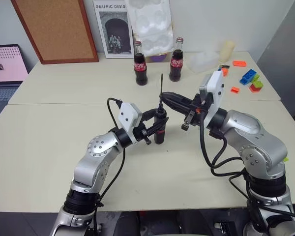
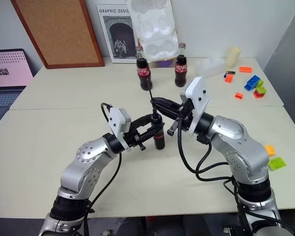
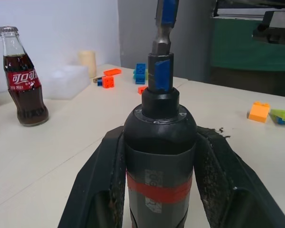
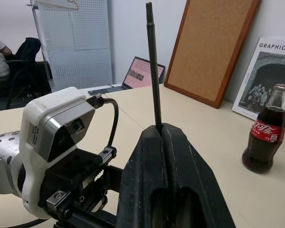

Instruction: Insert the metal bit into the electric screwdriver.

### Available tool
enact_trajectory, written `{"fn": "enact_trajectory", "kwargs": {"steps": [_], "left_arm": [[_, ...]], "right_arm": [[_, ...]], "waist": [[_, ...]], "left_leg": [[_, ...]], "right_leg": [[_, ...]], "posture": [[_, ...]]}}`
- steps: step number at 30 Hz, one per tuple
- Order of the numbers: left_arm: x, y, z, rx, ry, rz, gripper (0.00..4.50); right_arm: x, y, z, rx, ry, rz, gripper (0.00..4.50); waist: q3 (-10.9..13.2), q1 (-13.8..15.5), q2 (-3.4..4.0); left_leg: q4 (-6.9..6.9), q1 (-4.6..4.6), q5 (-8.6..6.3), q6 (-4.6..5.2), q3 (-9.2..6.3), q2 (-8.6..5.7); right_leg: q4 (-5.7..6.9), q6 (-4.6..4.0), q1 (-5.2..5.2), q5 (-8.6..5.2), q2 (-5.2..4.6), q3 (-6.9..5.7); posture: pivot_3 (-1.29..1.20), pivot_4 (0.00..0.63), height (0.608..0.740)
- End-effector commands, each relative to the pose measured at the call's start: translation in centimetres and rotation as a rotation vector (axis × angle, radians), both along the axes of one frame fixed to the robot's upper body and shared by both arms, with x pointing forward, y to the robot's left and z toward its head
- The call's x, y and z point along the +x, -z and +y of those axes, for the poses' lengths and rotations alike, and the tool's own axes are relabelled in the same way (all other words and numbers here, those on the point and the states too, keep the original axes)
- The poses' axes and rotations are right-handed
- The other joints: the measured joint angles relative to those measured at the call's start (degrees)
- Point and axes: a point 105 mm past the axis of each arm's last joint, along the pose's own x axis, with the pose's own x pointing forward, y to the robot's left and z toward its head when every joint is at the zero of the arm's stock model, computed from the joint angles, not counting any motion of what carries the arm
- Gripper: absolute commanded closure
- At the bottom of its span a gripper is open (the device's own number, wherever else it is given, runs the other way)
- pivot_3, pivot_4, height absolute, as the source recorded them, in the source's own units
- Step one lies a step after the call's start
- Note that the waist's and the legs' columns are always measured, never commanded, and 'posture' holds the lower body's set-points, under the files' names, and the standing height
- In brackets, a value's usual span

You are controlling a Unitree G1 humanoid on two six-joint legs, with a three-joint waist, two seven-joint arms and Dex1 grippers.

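Head views: the left gripper [image 1: 156, 129] is clamping the screwdriver [image 1: 160, 127] around its body, holding it upright above the table [image 1: 49, 147] with its nose up. The right gripper [image 1: 168, 98] is shut on the bit [image 1: 161, 87], which is standing almost vertical right over the screwdriver's nose; its lower end seems to be at or in the nose, though that is hard to tell from here. Two bottles [image 1: 140, 64] are standing well behind.

Left wrist view: the black fingers [image 3: 102, 185] are pressing either side of the screwdriver [image 3: 159, 156] at the red band. Its long axis is running straight up, and a hex shank with blue marks [image 3: 164, 33] is rising from the collar. The tool is looking stiff, smooth and fairly light; a grip on the thick barrel, as here, should be steadying it best.

Right wrist view: the bit [image 4: 153, 61] is sticking up from between the closed fingers [image 4: 178, 185], thin, rigid and probably slippery. It is likely to be pivoting in the pinch if pushed off-axis, so a hold low and near the entering end is suiting it, with the push along its length.
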Motion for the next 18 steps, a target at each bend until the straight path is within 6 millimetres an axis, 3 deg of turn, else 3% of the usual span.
{"fn": "enact_trajectory", "kwargs": {"steps": [1,18], "left_arm": [[-0.4,0.0,-0.4,0.021,0.027,-0.016,2.86],[-0.1,-0.3,-0.3,0.005,0.01,-0.019,2.86]], "right_arm": [[0.2,1.0,0.1,-0.04,0.008,0.09,4.5],[0.1,2.0,-0.5,-0.069,0.02,0.164,4.5]], "waist": [[0.0,0.0,0.0],[-0.04,-0.02,-0.02]], "left_leg": [[0.0,0.0,0.0,0.0,0.0,0.0],[-0.02,-0.03,0.0,0.0,0.01,0.0]], "right_leg": [[0.0,0.0,0.0,0.0,0.0,0.0],[-0.05,0.0,-0.02,-0.02,0.0,0.0]], "posture": [[0.0,0.15,0.74],[0.0,0.15,0.74]]}}
